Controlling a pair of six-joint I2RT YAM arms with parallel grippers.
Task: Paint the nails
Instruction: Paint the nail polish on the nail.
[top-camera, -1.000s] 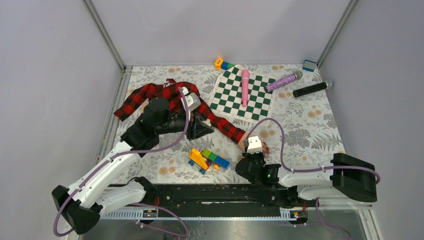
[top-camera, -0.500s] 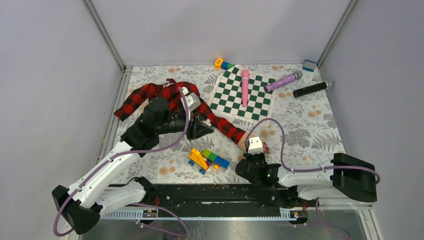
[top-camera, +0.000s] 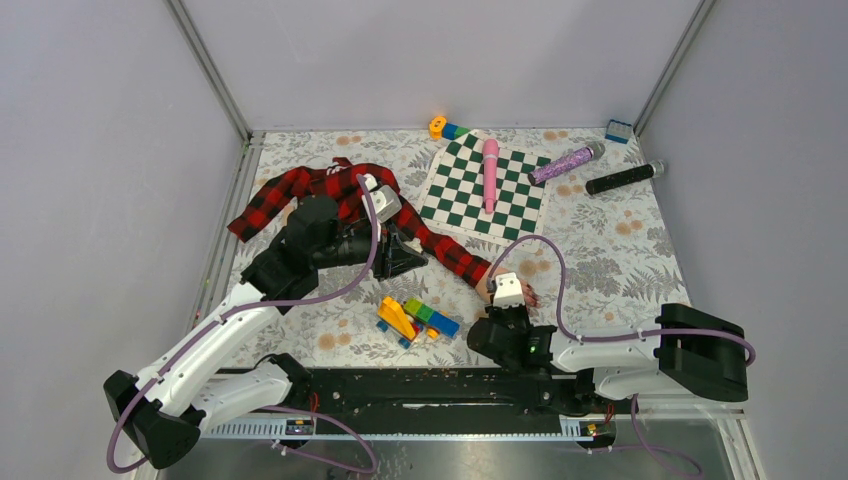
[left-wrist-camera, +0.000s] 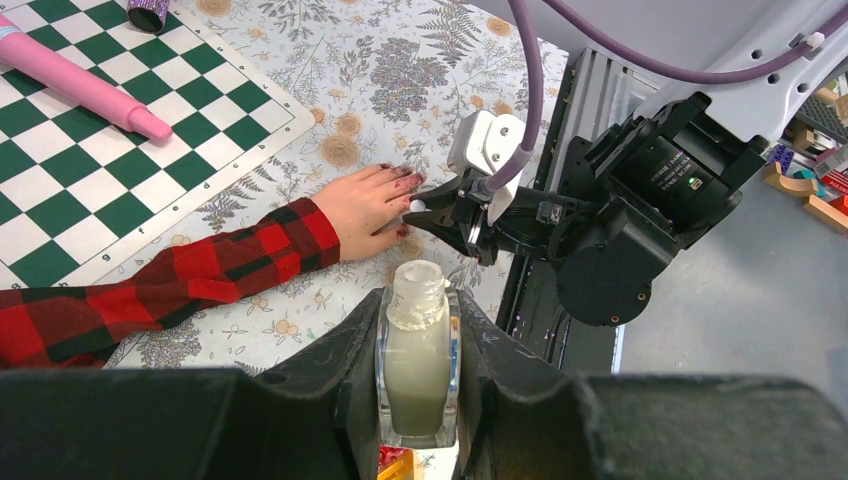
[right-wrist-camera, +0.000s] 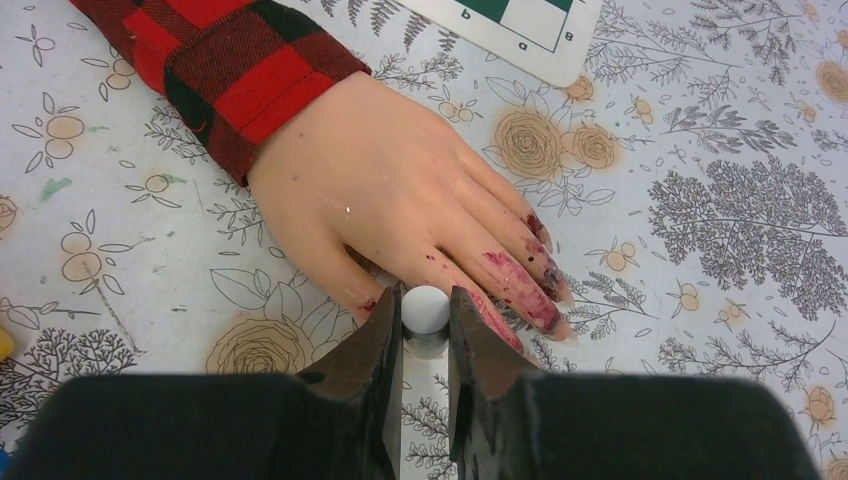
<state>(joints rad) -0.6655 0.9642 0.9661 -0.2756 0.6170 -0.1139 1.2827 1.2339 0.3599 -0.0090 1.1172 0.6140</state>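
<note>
From above: right jaws low at the mannequin hand (top-camera: 486, 287), the nails (top-camera: 530, 297) just beyond them; left jaws beside the plaid sleeve (top-camera: 450, 255).

From the left wrist: clamped tight on 1 uncapped pale bottle (left-wrist-camera: 418, 370), upright between the jaws; nails well ahead.

From the right wrist: pinched shut on a white-topped brush cap (right-wrist-camera: 426, 310), close over the smeared fingers (right-wrist-camera: 500, 265); dark-red nails ahead-right of the jaws.

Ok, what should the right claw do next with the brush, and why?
Probably draw the brush cap along the finger beneath it toward the nails: the right claw holds it low over the mannequin hand, short of the smeared fingertips. The left claw holds the open bottle.
</note>
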